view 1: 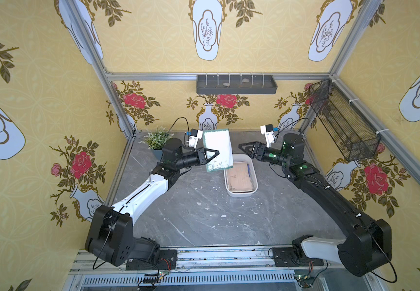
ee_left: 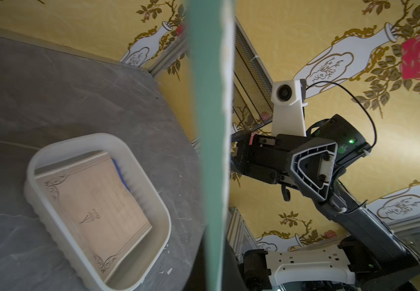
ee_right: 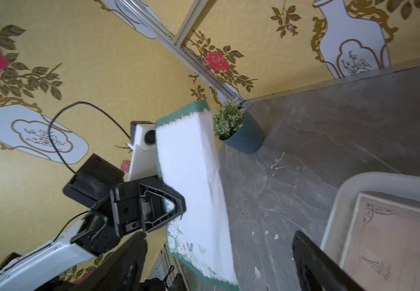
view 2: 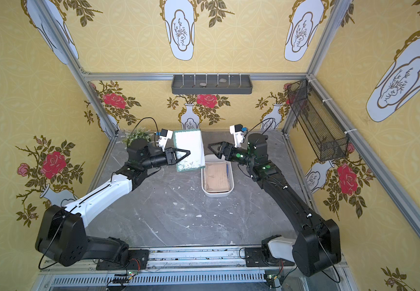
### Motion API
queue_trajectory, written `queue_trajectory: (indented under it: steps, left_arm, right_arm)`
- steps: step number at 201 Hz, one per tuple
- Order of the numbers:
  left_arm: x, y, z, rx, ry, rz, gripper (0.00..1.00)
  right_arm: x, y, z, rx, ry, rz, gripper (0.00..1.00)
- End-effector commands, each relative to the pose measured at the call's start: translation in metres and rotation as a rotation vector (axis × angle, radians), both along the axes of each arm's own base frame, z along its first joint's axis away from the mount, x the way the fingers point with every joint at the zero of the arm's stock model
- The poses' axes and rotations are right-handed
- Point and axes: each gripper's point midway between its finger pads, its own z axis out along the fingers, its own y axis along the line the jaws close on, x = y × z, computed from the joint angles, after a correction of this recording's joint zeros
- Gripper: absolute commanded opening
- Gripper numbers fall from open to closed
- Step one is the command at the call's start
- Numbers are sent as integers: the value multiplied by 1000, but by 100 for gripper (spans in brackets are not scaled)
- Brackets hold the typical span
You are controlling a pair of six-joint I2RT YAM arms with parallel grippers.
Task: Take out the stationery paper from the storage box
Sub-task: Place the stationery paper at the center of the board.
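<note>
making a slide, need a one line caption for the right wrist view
Left gripper pinching a green-bordered white sheet clear of the table, tan stationery paper lying in the storage box.

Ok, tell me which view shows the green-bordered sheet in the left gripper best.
The right wrist view: the green-bordered sheet faces that camera, with its white face, floral corner and the left gripper shut on its edge. Both top views show it smaller and tilted. The left wrist view shows it edge-on, a blurred green strip.

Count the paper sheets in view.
3: a green-bordered sheet held up by the left gripper; a tan sheet on top in the box; a blue-edged one peeking from beneath it. More may be hidden underneath.
</note>
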Motion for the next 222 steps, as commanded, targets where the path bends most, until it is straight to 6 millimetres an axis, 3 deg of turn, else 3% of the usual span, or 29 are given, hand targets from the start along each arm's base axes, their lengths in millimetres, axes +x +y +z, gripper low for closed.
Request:
queue_trajectory:
  steps: [1,35,58,94,142,177,187,211,222]
  left_arm:
    - [3,40,-62,207,160,110,0]
    - [12,77,-117,213,380,192,0]
    - [10,81,-157,273,486,208,0]
    - [11,87,-206,340,599,239,0]
    - [8,93,-250,484,689,253,0]
    - [1,106,-273,669,730,298,0]
    - [0,110,-276,713,730,313,8]
    - [-2,121,-275,806,716,360,46]
    - [-3,126,-271,839,701,386,58]
  right_arm:
    - [9,-14,-41,-165,65,-76,88]
    - [24,-22,-87,-292,171,-139,88]
    - [31,-25,-116,-393,237,-185,87]
    - [32,-13,-152,-593,261,-218,86]
    - [44,-13,-189,-740,337,-273,84]
    - [48,-18,-206,-799,365,-298,83]
    - [49,-19,-210,-810,369,-302,83]
    - [50,-21,-217,-833,381,-306,83]
    - [50,-22,-220,-842,385,-309,83]
